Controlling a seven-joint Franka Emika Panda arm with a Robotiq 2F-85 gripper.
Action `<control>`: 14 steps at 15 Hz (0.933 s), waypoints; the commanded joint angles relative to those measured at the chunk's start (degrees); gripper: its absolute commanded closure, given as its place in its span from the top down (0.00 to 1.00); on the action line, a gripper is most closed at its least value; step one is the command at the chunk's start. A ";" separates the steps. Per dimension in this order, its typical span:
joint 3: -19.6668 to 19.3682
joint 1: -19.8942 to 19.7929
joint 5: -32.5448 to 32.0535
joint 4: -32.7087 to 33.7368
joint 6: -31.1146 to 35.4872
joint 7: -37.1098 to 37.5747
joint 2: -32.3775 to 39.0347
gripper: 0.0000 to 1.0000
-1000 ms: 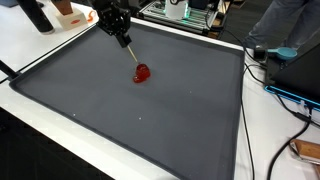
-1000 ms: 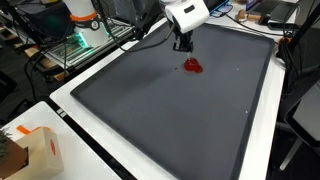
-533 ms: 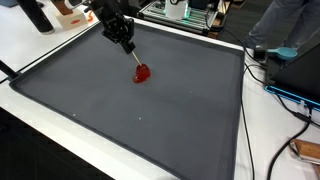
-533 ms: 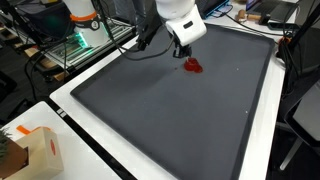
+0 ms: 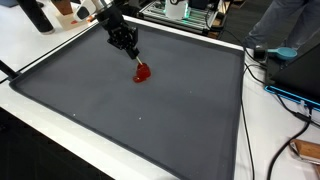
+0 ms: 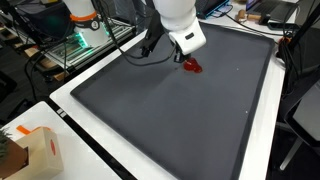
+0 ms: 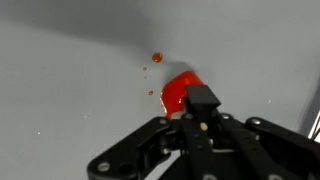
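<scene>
A red, wet-looking patch (image 5: 143,73) lies on the dark grey mat (image 5: 150,120) toward its far side. It also shows in an exterior view (image 6: 192,66) and in the wrist view (image 7: 175,90). My gripper (image 5: 127,46) hangs just above and beside the patch, also seen in an exterior view (image 6: 179,54). It is shut on a thin stick-like tool (image 5: 135,61) whose lower tip touches the patch. In the wrist view the gripper (image 7: 200,108) and its dark fingertips cover the patch's near edge. Small red droplets (image 7: 156,57) lie beside the patch.
The mat has a raised black rim (image 5: 243,90) on a white table. Cables (image 5: 285,95) and a person (image 5: 285,25) are on one side. A cardboard box (image 6: 35,150) stands at a table corner. Equipment racks (image 6: 80,40) stand past the mat.
My gripper has come down and closer to the red patch, tilting the tool more steeply. The patch has stayed in place.
</scene>
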 commanded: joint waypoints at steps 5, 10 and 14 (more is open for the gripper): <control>1.30 -1.20 0.65 1.59 0.35 -0.72 2.16 0.03; 1.04 -1.03 -0.09 1.70 -0.06 0.69 1.04 0.03; 0.57 -0.66 -1.28 1.99 -0.50 2.69 -0.41 0.03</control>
